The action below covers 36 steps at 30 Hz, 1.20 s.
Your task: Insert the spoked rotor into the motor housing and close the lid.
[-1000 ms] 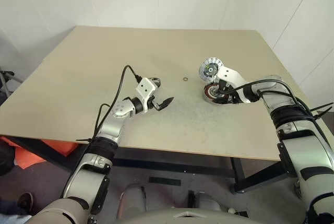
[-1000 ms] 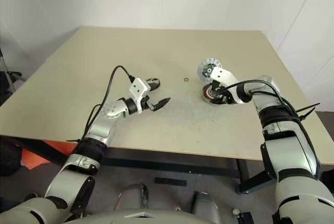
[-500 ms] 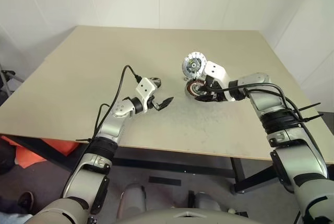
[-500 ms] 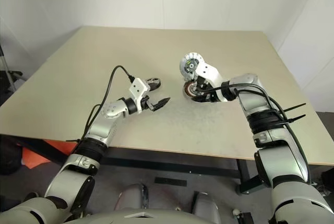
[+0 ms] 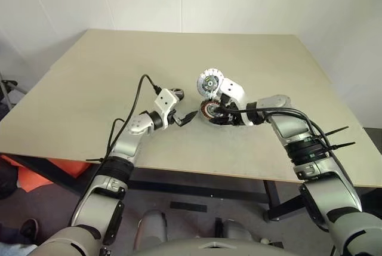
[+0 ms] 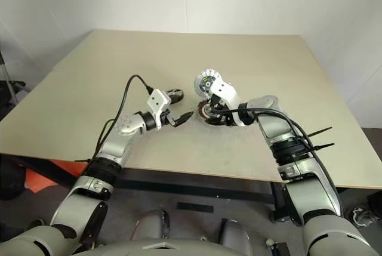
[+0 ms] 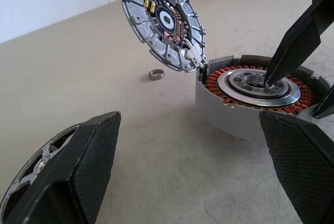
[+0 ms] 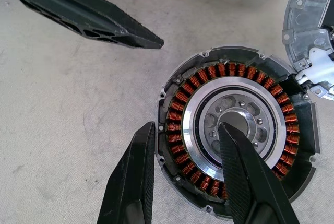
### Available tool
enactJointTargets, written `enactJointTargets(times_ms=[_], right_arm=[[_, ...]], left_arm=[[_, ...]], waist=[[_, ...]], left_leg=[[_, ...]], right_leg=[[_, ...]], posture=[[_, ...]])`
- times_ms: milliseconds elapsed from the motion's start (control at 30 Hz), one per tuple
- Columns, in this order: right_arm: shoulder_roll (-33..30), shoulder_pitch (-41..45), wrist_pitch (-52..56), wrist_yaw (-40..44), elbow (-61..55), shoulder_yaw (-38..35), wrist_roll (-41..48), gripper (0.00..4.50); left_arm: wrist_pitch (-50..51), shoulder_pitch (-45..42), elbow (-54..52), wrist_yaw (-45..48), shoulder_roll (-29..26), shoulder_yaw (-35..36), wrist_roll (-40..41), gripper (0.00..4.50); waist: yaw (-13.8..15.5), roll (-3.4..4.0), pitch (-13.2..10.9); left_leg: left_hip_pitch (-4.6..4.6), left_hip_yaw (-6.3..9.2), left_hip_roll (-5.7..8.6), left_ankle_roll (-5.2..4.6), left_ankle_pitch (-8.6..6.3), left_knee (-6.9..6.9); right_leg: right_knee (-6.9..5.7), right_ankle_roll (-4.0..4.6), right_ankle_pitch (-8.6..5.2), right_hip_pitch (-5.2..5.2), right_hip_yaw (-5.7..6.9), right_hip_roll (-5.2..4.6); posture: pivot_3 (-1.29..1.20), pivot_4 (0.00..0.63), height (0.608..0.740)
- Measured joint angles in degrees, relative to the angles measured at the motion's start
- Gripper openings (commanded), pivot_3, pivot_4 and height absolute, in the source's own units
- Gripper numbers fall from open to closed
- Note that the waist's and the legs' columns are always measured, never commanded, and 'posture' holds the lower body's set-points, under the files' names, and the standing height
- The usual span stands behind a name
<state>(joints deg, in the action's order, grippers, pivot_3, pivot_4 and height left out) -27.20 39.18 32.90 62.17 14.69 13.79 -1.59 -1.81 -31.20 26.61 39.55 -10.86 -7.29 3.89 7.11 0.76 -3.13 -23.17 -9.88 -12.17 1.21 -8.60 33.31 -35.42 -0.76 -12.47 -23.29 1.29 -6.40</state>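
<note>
The motor housing [image 8: 229, 125] sits on the table with copper windings around a silver centre. Its round lid [image 7: 162, 20] stands tilted up, hinged open at the rim. My right gripper [image 8: 186, 126] is shut on the housing's wall, one finger on the centre hub and the other outside the rim. My left gripper [image 5: 185, 105] hangs open just left of the housing, pointing at it, nothing between its fingers. The spoked rotor [image 7: 26, 192] lies flat on the table beside the left gripper's outer finger.
A tiny loose washer ring [image 7: 156, 73] lies on the table beyond the lid. The beige table [image 5: 89, 77] stretches wide to the left and to the back. Its front edge [image 5: 227, 175] runs close below both grippers.
My right gripper has slid the housing, lid still open, leftward across the table to a spot next to the left gripper. The left arm has not moved.
</note>
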Motion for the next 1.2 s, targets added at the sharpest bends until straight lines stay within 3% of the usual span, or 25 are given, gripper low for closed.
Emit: enactJointTargets(times_ms=[1200], right_arm=[[4.27, -1.90, 6.49, -8.06, -6.22, 2.91, 2.74, 1.70]], left_arm=[[-0.12, -0.44, 0.52, 0.21, -0.52, 0.03, -0.01, 4.50]], waist=[[0.00, 0.00, 0.00]], left_leg=[[0.01, 0.03, 0.01, 0.13, 0.08, -0.06]], right_leg=[[-0.01, 0.00, 0.00, 0.00, 0.00, 0.00]], posture=[[0.00, 0.000, 0.740]])
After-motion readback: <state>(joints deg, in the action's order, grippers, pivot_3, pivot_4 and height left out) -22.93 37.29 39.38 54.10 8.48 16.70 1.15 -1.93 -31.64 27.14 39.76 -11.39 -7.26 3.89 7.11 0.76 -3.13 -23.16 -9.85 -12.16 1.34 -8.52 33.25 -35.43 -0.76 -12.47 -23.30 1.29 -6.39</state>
